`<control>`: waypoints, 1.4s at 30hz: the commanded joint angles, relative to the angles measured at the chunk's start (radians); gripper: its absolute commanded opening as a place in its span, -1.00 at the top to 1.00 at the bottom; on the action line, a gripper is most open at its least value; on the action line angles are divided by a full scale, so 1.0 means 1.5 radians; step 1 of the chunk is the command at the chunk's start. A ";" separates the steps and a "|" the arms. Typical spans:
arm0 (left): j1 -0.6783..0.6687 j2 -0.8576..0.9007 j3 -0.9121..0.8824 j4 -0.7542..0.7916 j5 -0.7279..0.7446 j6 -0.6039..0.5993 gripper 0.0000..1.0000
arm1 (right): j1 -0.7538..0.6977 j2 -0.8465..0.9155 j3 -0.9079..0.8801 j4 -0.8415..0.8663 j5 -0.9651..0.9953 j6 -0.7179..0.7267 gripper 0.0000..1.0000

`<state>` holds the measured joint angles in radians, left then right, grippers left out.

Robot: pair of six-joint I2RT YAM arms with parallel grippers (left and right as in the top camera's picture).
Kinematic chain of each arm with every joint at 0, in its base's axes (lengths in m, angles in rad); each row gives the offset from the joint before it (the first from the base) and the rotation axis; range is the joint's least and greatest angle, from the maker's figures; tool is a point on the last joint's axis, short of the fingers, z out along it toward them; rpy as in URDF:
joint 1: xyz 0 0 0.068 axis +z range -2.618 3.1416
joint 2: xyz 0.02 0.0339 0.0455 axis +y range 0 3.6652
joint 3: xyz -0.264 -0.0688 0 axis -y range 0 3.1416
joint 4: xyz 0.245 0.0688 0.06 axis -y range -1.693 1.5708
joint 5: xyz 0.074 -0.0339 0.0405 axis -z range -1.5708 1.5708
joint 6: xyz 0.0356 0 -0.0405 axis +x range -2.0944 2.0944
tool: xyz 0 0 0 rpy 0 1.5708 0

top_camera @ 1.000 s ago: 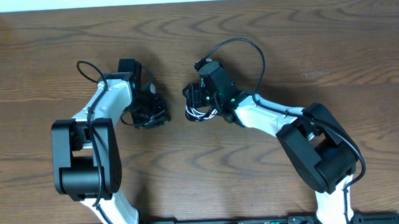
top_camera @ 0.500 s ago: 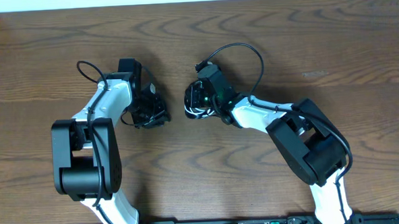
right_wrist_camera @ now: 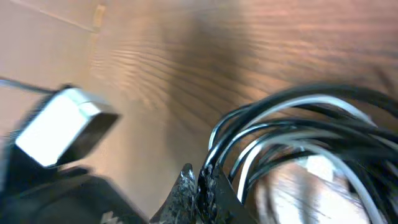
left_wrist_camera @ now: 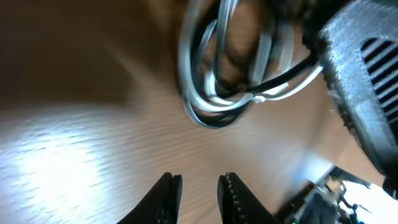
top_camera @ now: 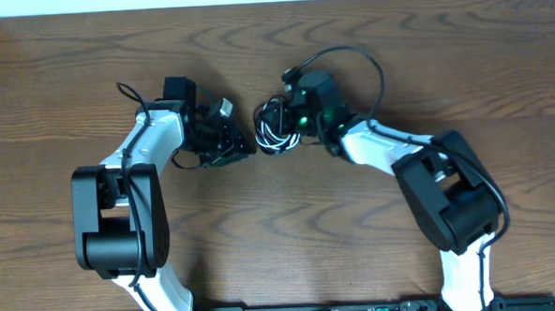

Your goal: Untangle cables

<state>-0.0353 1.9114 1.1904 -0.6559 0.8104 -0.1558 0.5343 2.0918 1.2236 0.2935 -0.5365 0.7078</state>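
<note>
The black and white cables (top_camera: 276,129) are looped together in one tangled coil between the two arms. In the right wrist view the coil (right_wrist_camera: 298,134) fills the right side, and my right gripper (right_wrist_camera: 200,180) is shut on strands at its left edge. In the overhead view my right gripper (top_camera: 287,125) sits at the coil. My left gripper (top_camera: 246,143) is just left of the coil. In the left wrist view its fingers (left_wrist_camera: 199,186) are open and empty, with the coil (left_wrist_camera: 239,68) a short way ahead of them.
The wooden table (top_camera: 281,240) runs all around. The right arm's thick black cable (top_camera: 363,63) arches behind its wrist. The left arm's cable (top_camera: 129,96) loops near its wrist. The table's far edge is at the top.
My right gripper has shifted up with the coil. My left gripper has swung right, closer to the coil.
</note>
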 commanded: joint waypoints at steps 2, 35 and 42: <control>-0.001 -0.014 -0.002 0.034 0.098 0.039 0.48 | -0.032 -0.033 0.002 0.012 -0.158 0.009 0.98; -0.001 -0.014 -0.002 0.135 0.108 0.009 0.81 | -0.063 -0.033 0.002 -0.053 -0.267 -0.067 0.98; -0.008 -0.014 -0.005 0.109 0.073 0.009 0.85 | -0.052 -0.033 0.002 -0.153 -0.204 -0.141 0.98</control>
<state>-0.0364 1.9114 1.1896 -0.4759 0.9394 -0.1528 0.4404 2.0693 1.2236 0.0914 -0.8959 0.5858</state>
